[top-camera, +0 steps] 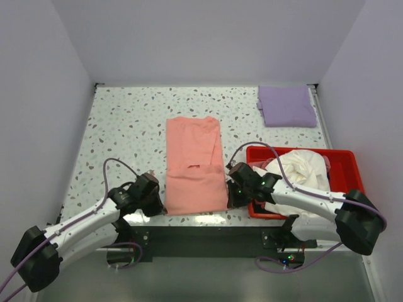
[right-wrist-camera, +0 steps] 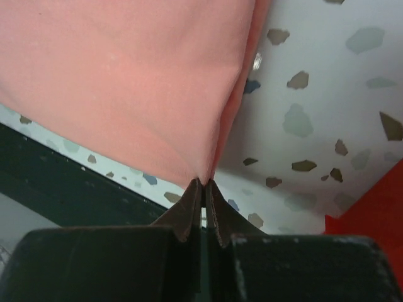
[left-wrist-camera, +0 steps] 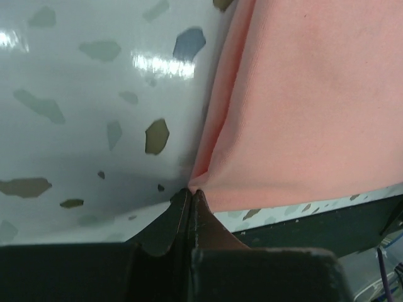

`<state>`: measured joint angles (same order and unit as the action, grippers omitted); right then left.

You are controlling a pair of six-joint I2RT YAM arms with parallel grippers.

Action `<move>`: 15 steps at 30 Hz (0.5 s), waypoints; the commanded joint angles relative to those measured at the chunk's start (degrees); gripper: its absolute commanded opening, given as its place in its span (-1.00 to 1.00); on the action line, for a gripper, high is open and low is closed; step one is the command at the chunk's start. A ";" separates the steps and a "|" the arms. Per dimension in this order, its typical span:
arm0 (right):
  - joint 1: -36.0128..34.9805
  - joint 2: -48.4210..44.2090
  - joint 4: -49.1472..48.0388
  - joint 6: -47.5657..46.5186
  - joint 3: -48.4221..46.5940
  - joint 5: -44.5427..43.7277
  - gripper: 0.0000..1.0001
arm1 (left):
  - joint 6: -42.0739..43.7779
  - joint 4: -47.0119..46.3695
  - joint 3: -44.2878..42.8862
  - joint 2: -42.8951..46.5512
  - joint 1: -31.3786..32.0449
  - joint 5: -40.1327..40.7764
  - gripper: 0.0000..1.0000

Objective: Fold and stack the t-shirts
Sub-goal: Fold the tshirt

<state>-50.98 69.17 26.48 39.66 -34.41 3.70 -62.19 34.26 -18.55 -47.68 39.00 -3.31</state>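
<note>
The salmon-pink t-shirt is found laid flat on the middle of the speckled table, folded into a long strip running from far to near. Its near edge lies close to the near edge of the table top. A crosswise overlap is noted about halfway along the strip.

The left gripper is set low at the near left corner of this garment. In the left wrist view its jaws are seen pressed together, with the cloth drawn into creases that converge at the tips; a pinch on that corner is recorded.

The right gripper is set likewise at the near right corner. Its jaws are seen closed, with the pink cloth gathered to a point between them; a pinch on that corner is recorded as well. Both corners appear slightly raised from the surface.

The lavender t-shirt is found folded into a neat rectangle at the far right corner of the table, well apart from both arms.

A red bin stands at the right, just beside the right arm. A cream-white t-shirt is heaped inside it, unfolded and crumpled.
</note>
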 commanded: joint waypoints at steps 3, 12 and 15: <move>-1.57 -4.21 7.44 -1.16 1.90 5.87 -1.00 | -6.53 11.96 -1.57 5.13 4.58 0.58 -1.00; -3.16 -9.13 16.14 -3.88 -5.82 6.15 -1.00 | -6.28 19.26 -10.44 11.91 5.65 1.55 -1.00; -2.90 -9.66 20.71 -5.81 -10.04 1.75 -1.00 | -4.96 22.33 -15.62 10.16 5.64 5.94 -1.00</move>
<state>-54.00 61.04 39.05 37.04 -38.98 9.17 -68.18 51.13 -28.08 -36.34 44.45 -2.37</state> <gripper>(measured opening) 0.019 0.018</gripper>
